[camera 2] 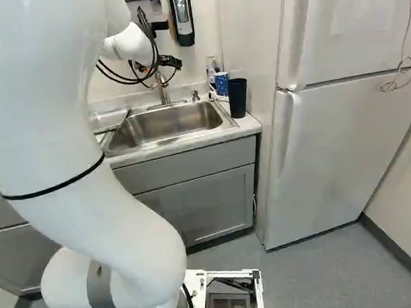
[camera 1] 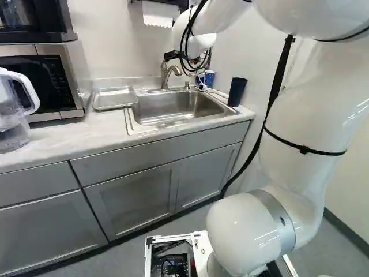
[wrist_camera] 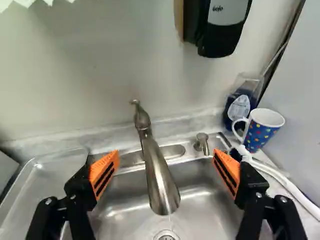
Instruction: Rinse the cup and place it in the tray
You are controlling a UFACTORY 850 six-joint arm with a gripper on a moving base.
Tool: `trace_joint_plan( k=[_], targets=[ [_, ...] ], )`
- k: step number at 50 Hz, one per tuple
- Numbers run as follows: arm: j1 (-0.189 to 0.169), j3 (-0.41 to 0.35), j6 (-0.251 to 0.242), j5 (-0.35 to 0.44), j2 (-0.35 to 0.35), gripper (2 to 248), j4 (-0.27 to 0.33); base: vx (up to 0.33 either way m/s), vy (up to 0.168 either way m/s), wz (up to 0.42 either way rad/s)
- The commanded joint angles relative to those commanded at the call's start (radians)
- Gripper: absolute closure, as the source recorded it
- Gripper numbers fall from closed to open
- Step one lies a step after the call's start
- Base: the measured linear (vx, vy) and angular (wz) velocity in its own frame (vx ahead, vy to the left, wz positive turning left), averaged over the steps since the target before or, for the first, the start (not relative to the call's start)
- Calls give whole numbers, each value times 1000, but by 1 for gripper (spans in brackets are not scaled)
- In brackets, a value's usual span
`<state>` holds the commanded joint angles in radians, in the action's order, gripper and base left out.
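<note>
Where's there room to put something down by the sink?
The counter is bare between the pitcher and the sink, in front of the metal tray, which is empty too. It's crowded at the sink's other side: spotted mug, bottle and dark tumbler.

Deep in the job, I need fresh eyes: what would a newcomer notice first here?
The white arm, filling the right of the left base view. Next, in the wrist view, the faucet between the gripper's open, orange-padded fingers, a thin stream of water below it. Then the bright dotted cup beside the sink.
</note>
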<state>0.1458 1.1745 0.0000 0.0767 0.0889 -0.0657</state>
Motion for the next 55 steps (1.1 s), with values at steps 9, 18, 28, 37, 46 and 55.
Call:
trace_joint_plan(
  k=[9, 18, 28, 37, 46, 55],
  targets=[
    [3, -43, 0, -93, -41, 3, 0, 0, 0, 0],
    [6, -75, 0, -187, -73, 3, 0, 0, 0, 0],
    [6, -80, 0, -292, -78, 3, 0, 0, 0, 0],
    [6, -80, 0, -344, -78, 3, 0, 0, 0, 0],
    [6, -80, 0, -344, -78, 3, 0, 0, 0, 0],
    [6, -80, 0, -344, -78, 3, 0, 0, 0, 0]
  ],
)
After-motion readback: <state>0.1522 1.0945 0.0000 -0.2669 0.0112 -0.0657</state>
